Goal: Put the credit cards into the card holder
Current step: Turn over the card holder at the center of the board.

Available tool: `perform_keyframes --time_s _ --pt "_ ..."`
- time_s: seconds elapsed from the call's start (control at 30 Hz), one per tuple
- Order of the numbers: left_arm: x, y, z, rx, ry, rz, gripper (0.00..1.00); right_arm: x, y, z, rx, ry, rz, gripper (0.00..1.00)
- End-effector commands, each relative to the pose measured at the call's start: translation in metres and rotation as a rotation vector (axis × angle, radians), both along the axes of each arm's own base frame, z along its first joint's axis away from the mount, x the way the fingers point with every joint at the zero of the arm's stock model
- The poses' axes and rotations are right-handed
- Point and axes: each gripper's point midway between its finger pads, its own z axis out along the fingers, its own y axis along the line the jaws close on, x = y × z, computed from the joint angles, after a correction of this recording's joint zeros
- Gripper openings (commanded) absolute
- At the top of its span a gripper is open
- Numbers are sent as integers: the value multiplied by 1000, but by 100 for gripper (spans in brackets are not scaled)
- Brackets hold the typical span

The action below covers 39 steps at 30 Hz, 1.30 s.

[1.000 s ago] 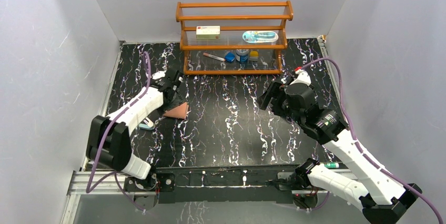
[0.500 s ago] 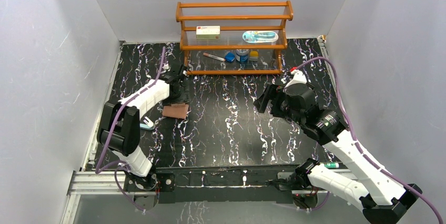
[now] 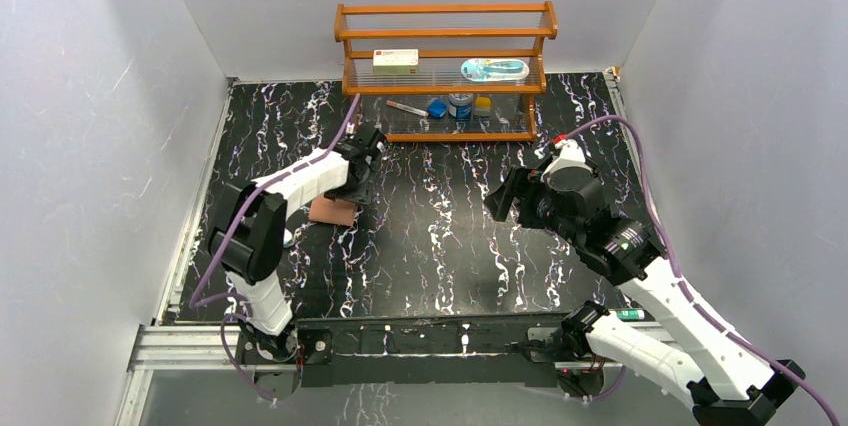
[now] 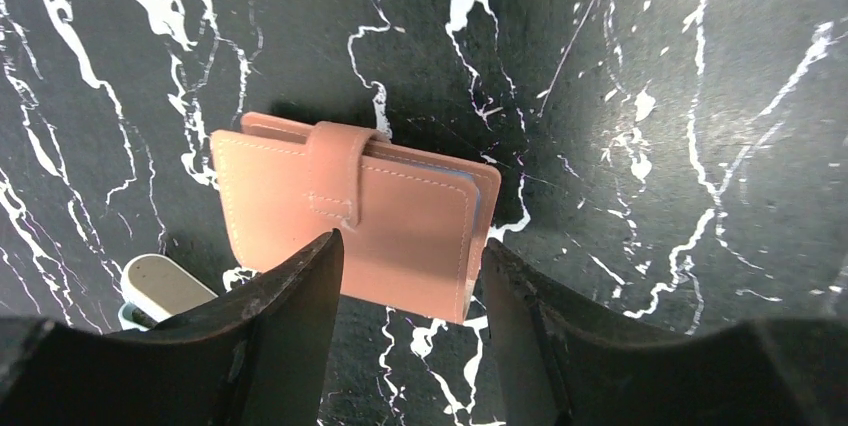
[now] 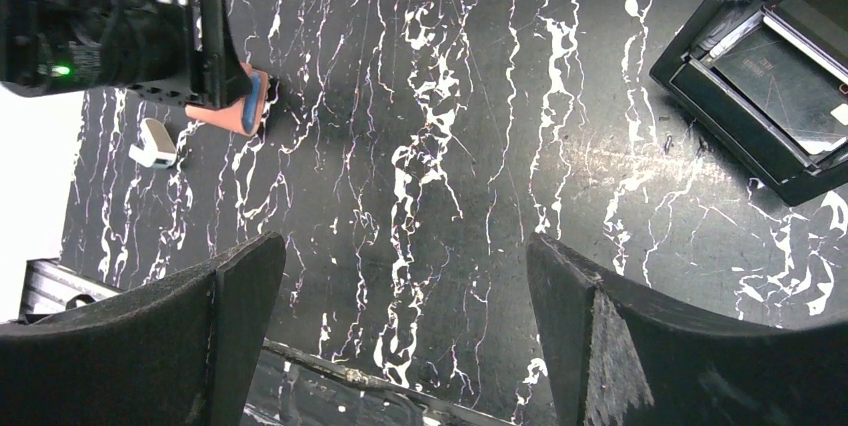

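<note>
When checking clearance, locate card holder [image 3: 333,211] lying flat and snapped shut on left half of marble tabletop [image 3: 430,256], clear of left table edge and of wooden rack [image 3: 445,71] along far edge. Note bare marble across centre, between both arms. Read left gripper [image 4: 412,246] as closing: still parted above card holder's near edge, grasping nothing. Read right gripper [image 5: 405,246] as released wide, empty, above mid-right tabletop. Watch small white-grey pod [image 4: 160,288] just beside card holder's corner, near left finger. Find black tray [image 5: 770,66] at right wrist view's upper right, holding flat greyish pieces too small to identify. Count one card holder, one pod, one tray, one rack, two grippers.
</note>
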Motion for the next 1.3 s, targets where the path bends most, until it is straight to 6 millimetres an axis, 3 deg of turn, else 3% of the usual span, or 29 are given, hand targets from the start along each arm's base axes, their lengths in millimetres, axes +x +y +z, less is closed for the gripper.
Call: perform_keyframes --time_s 0.0,0.13,0.27,0.3,0.37,0.5,0.7,0.87,0.97,1.03,1.27 --pt "-9 12 -14 110 60 -29 50 3 1 28 46 -98 8 98" --pt "-8 32 -18 253 54 -1 44 3 -1 29 53 -109 2 98" --pt "-4 35 -11 300 50 -2 5 3 0 27 47 -100 7 98" --pt "-3 31 -6 296 43 -12 0 2 1 26 49 -93 7 98" --pt "-5 19 4 262 38 -46 0 0 1 24 61 -72 -2 98" --pt "-18 -24 25 63 57 -136 0 0 3 22 76 -61 -4 98" --pt "-45 -78 88 -316 15 -251 0 1 9 22 118 -51 -7 98" --pt "-90 -144 130 -776 93 -378 0 0 21 14 78 -9 65 98" --pt "-123 -180 145 -1067 256 -402 0 4 14 11 1 21 42 98" --pt "-131 -193 142 -1172 322 -401 0 5 11 9 -19 28 34 98" --pt "-144 -205 90 -1228 504 -329 0 -4 16 3 32 62 47 98"
